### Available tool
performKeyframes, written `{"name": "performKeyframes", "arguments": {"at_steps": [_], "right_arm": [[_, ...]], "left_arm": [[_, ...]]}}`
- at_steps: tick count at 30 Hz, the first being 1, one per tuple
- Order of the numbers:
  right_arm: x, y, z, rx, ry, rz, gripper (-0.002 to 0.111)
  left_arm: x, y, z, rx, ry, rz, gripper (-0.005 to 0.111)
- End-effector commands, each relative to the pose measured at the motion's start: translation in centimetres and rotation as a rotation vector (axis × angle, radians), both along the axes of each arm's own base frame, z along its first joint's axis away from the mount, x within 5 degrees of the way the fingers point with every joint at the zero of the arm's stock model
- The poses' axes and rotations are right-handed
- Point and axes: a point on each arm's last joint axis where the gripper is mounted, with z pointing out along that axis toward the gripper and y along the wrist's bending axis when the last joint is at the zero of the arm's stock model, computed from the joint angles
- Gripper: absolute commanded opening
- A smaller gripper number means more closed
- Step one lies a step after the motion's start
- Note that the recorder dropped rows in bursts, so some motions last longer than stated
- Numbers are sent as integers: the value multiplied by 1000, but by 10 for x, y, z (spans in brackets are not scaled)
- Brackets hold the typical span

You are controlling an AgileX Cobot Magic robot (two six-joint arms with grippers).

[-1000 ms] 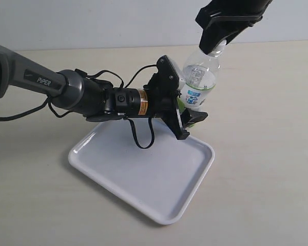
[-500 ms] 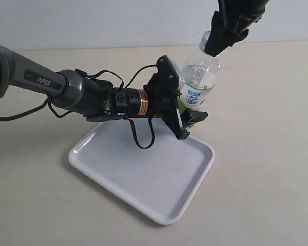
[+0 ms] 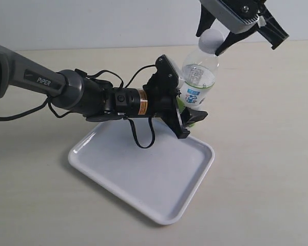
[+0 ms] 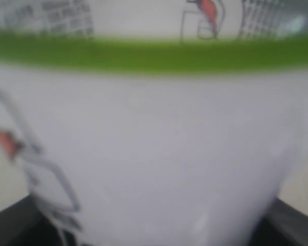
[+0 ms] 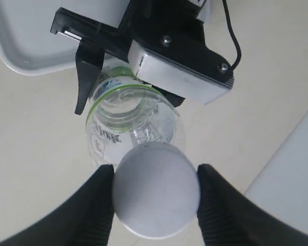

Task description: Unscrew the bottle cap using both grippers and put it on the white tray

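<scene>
The clear bottle [image 3: 199,77] with its white, blue and green label stands at the far edge of the white tray [image 3: 143,174]. My left gripper [image 3: 187,110], on the arm with the orange band, is shut on its lower body. In the left wrist view the bottle's label [image 4: 154,128] fills the frame, with a dark finger [image 4: 10,225] at each side. My right gripper [image 3: 209,43] comes down from above and is shut on the white bottle cap [image 3: 212,39] at the bottle's top. Both fingers [image 5: 92,210] press the cap [image 5: 155,197]. I cannot tell whether the cap is off the neck.
The tray [image 5: 20,31] lies on a beige tabletop [image 3: 267,154], with a pale wall behind. The left arm [image 3: 51,84] and its cable loop [image 3: 141,138] stretch over the tray's far left corner.
My right gripper has turned about the bottle's top, and the white cap now shows between its fingers, slightly higher. The left gripper and the bottle have stayed put.
</scene>
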Motion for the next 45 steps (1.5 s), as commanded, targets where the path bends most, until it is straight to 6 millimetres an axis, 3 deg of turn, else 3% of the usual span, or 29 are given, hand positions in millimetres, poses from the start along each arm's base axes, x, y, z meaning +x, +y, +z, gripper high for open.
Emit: {"name": "performKeyframes", "arguments": {"at_steps": [1, 5, 10, 17, 24, 43, 45], "right_arm": [[3, 1, 5, -4, -70, 45, 0], [-2, 2, 14, 32, -88, 43, 0], [-21, 7, 46, 182, -115, -34, 0], [-43, 4, 83, 509, 66, -671, 0], [-48, -12, 82, 514, 150, -1128, 0], [-53, -7, 78, 535, 259, -1157, 0], [-53, -7, 78, 535, 259, -1157, 0]], "left_arm": [[-1, 0, -4, 28, 15, 16, 0], [2, 1, -2, -7, 40, 64, 0], [4, 0, 2, -64, 67, 102, 0], [4, 0, 2, -64, 68, 100, 0], [2, -3, 7, -135, 82, 79, 0], [2, 0, -1, -188, 69, 61, 0], [2, 0, -1, -185, 67, 54, 4]]}}
